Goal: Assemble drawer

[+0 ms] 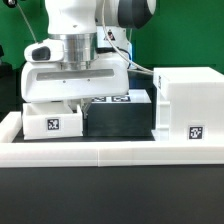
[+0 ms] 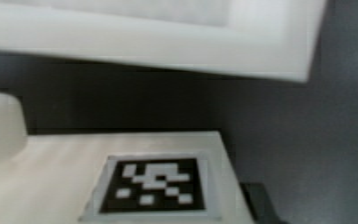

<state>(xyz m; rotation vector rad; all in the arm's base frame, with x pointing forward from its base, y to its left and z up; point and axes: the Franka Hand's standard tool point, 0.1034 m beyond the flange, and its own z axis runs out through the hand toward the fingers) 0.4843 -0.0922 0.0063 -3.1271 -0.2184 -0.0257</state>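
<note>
I am holding my fingers closed on the wall of the small tray, which is sitting at the exterior view's left on the worktop, just behind the white border rail. The wrist view is blurring, but they are nearly shut. The large housing is standing at the right, tag facing near, with a black block sitting between the two. I am judging that the tray is lying apart, gripped and waiting to be slid into that housing.
</note>
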